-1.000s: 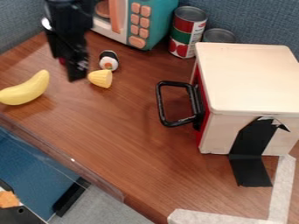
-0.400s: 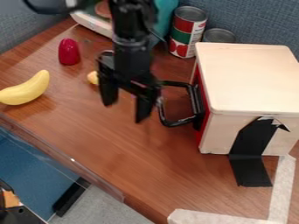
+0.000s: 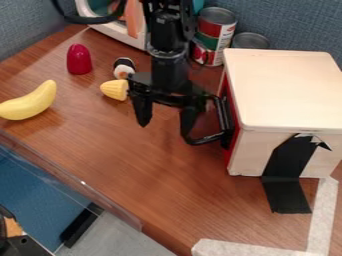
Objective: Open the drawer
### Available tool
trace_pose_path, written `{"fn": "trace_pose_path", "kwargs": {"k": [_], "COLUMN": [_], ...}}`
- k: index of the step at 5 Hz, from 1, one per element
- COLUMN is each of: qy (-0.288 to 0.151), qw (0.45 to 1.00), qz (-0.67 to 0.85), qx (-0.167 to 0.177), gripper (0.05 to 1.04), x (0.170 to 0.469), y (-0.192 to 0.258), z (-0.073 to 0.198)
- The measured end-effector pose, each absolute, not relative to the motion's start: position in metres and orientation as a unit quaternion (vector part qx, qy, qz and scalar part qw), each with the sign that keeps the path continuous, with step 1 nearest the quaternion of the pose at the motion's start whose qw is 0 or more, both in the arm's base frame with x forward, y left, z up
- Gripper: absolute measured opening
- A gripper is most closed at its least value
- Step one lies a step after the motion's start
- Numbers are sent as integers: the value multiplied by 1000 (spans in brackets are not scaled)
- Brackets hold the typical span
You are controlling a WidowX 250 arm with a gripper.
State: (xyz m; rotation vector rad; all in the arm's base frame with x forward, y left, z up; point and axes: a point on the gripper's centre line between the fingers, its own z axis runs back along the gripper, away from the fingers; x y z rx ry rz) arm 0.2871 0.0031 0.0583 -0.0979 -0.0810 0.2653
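My gripper (image 3: 165, 126) hangs over the middle of the table, its two fingers spread with a wide gap between them. Its right finger overlaps the left side of the black handle (image 3: 206, 140) in the view; whether they touch I cannot tell. That handle sticks out leftward from the red front (image 3: 230, 117) of a wooden box (image 3: 287, 95), which holds the drawer. The red front sits flush against the box, so the drawer is closed. Part of the handle is hidden behind the gripper.
Left of the gripper lie a yellow corn piece (image 3: 115, 90), a sushi toy (image 3: 123, 68), a red object (image 3: 79, 59) and a banana (image 3: 29, 102). Behind stand a toy microwave (image 3: 119, 31) and two cans (image 3: 215, 36). Black tape (image 3: 287, 175) runs from box to table (image 3: 167, 185).
The gripper has come from the upper left to the handle's left side, opening into view with its fingers apart. The red object and sushi toy are uncovered. The box has not moved.
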Motion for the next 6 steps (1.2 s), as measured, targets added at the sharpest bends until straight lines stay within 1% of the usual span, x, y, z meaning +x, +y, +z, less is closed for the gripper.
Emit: {"fn": "trace_pose_path", "kwargs": {"k": [1, 2, 6], "qy": [-50, -56, -53], "qw": [980, 977, 967], "qz": [174, 186, 237], "qx": [-78, -85, -76], "gripper": [999, 999, 999], "x": [295, 299, 310], "y": [12, 13, 4], "z": [66, 70, 42]}}
